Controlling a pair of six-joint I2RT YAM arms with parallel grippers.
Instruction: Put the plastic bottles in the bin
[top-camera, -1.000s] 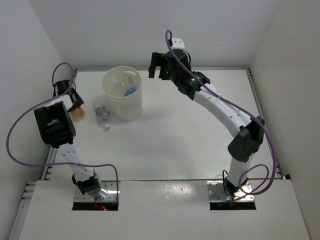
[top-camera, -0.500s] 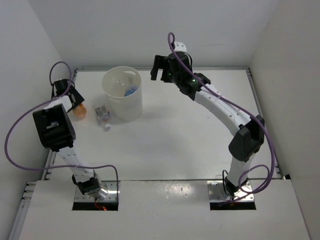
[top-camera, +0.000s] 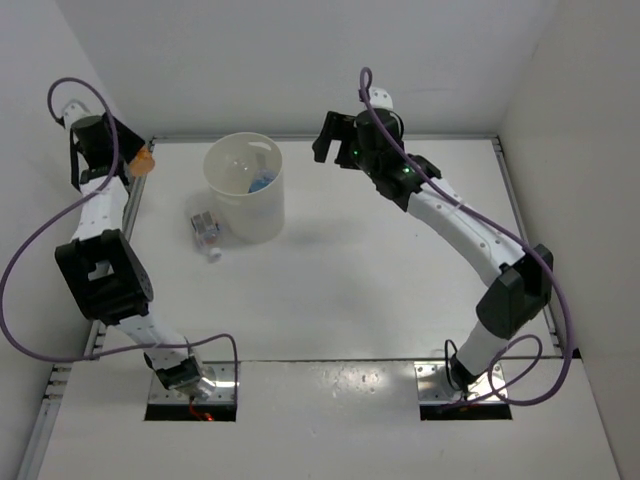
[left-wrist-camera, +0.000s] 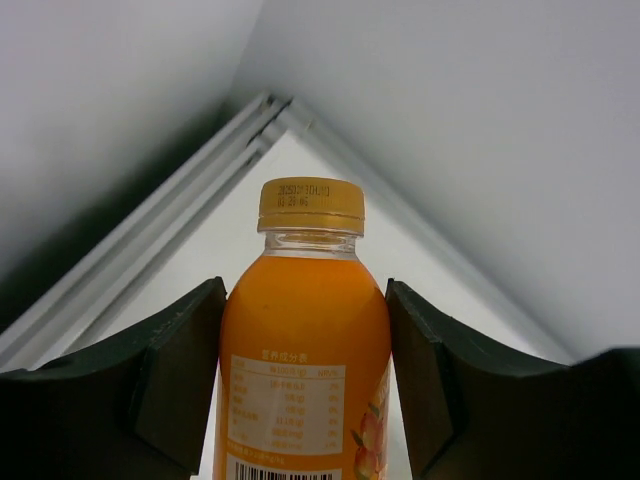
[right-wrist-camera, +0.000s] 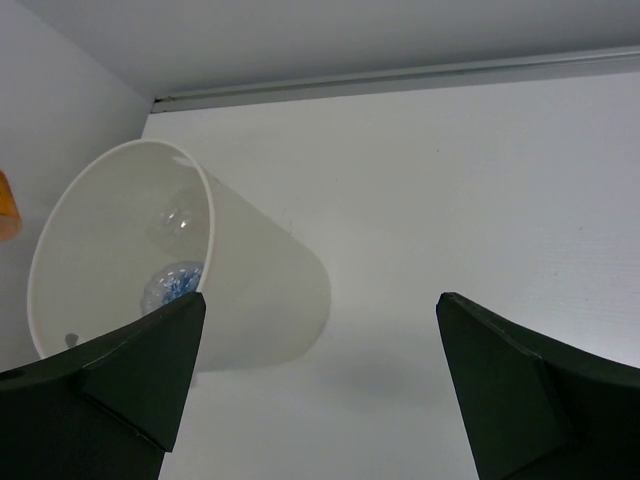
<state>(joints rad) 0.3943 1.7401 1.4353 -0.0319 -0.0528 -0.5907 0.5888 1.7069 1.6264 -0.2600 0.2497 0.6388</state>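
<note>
Orange bottle (left-wrist-camera: 305, 345) has risen, left of the bin (top-camera: 262, 215).
Yellow cap, white label; left gripper (left-wrist-camera: 305, 300) pinches its body; right gripper (right-wrist-camera: 320, 305) gapes empty right of the bin.

Left arm (top-camera: 100, 272) raised, apparently near upright; black left gripper (left-wrist-camera: 305, 292) clamps orange plastic bottle (left-wrist-camera: 300, 345). Right arm (top-camera: 460, 226) extended forward; black right gripper (right-wrist-camera: 320, 305) spread wide.
</note>
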